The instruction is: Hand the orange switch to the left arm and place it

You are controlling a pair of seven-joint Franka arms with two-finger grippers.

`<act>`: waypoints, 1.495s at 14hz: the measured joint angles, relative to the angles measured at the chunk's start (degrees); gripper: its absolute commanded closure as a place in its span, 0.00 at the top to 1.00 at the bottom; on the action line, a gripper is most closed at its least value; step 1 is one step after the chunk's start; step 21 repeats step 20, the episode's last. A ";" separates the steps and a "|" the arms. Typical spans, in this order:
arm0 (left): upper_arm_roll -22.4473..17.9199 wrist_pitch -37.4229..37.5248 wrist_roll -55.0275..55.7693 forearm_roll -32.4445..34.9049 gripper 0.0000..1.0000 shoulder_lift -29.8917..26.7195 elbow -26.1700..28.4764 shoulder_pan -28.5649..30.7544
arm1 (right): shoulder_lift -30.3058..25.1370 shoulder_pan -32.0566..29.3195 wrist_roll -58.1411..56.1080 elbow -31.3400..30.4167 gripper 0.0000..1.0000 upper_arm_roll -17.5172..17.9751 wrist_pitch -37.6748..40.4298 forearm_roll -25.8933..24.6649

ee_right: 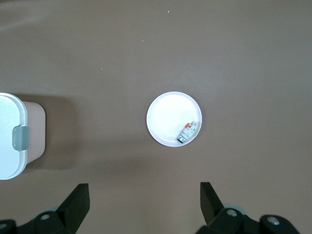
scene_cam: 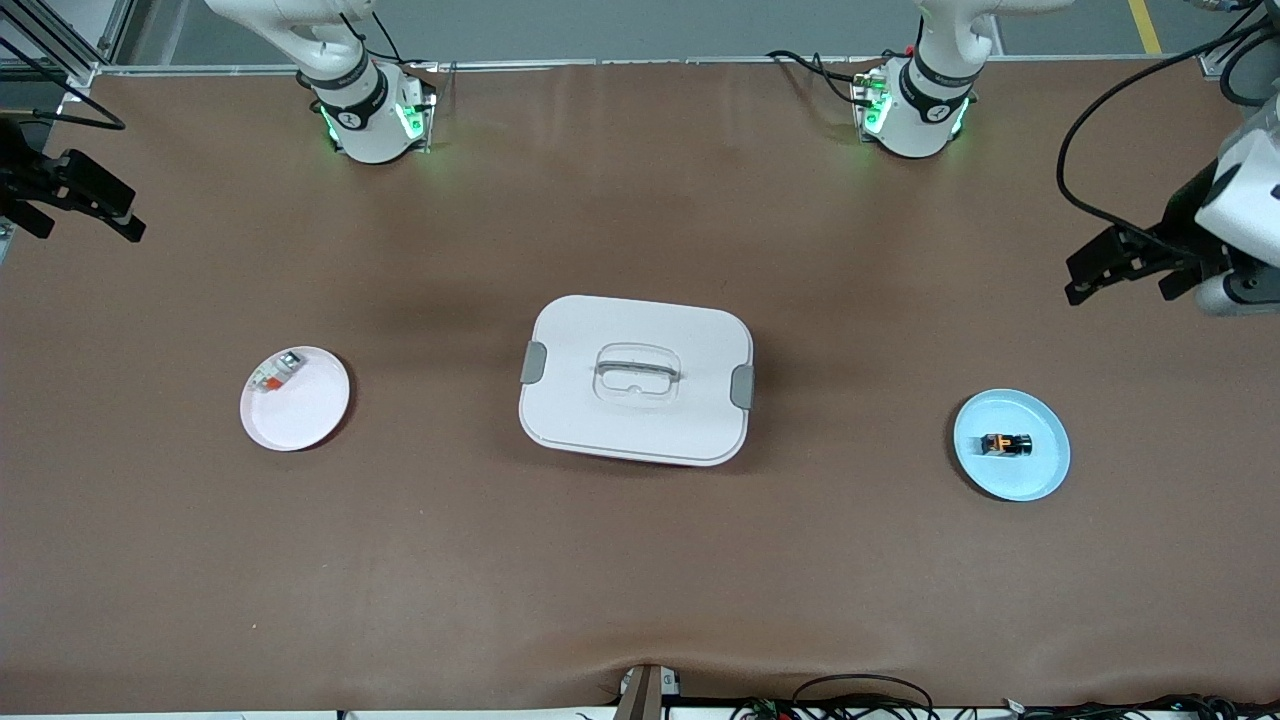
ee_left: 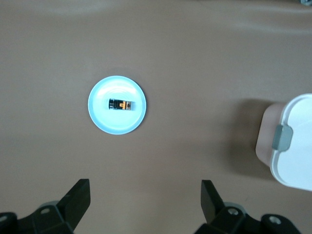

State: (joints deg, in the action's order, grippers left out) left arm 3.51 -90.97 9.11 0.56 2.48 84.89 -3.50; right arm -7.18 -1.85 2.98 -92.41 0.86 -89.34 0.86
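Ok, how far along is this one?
Nothing is in hand: the left hand and the right hand are both open, up over their own ends of the table. A white-and-orange switch lies on the white plate at the right arm's end, and a black-and-orange part on the blue plate at the left arm's end. If the part is meant, it lies placed; if the switch, the handover remains.

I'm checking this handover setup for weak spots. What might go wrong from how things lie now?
The orange switch lies at the raised rim of the pink plate, so a tool finger may strike the rim or tip the plate.

The lidded box stands between the plates, where a low handover could clip it.

The blue plate already holds a black part, which crowds any placement there.
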 measured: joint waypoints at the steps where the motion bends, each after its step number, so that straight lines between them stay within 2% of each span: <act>1: -0.04 0.30 -0.01 0.00 1.00 -1.48 1.66 -0.49 | 0.01 0.00 0.00 0.07 1.00 0.00 0.04 0.00; 4: -0.14 0.64 -0.01 0.00 1.00 -5.49 6.50 -1.17 | 0.01 0.00 0.00 0.09 1.00 0.01 0.07 0.00; 9: -0.39 0.64 -0.15 0.00 1.00 -9.82 10.40 -1.16 | 0.02 0.00 0.00 0.11 1.00 0.01 0.49 0.00; 21: -0.88 2.67 -1.02 0.00 1.00 -10.57 10.00 -0.94 | 0.03 0.00 0.00 0.22 1.00 -0.02 0.64 0.00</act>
